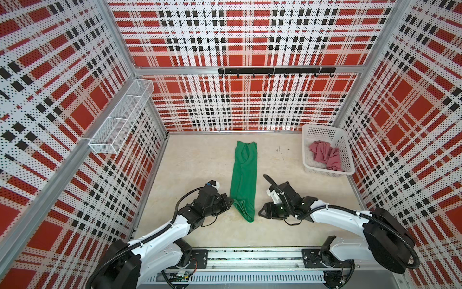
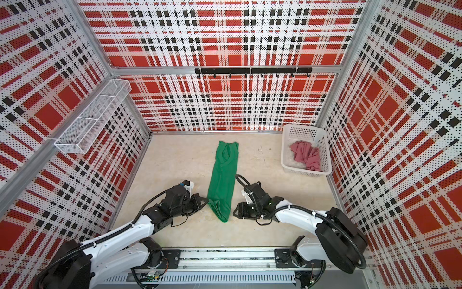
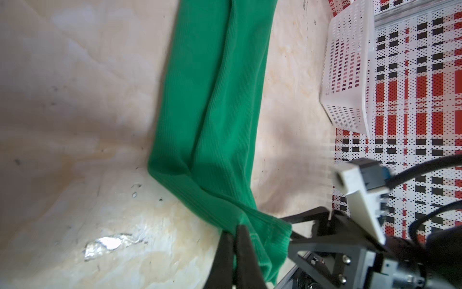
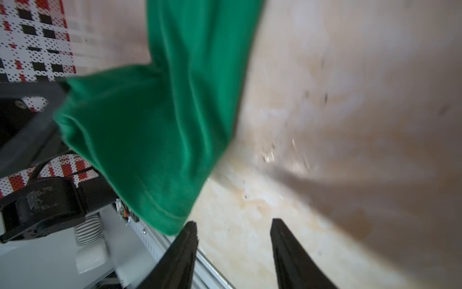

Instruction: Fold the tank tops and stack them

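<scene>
Basket [image 1: 321, 135] with pink tank top [image 1: 325, 155] inside

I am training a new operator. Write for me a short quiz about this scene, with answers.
1. True or false: the pink tank top lies inside the white basket.
2. The left gripper is shut on: A) the green tank top; B) the pink tank top; C) nothing.
3. Fill in: the right gripper has its jaws ____ and holds nothing.
Key: 1 true; 2 A; 3 open.

Bright, even light; right wrist view motion-blurred (top-view edges bowed).
</scene>
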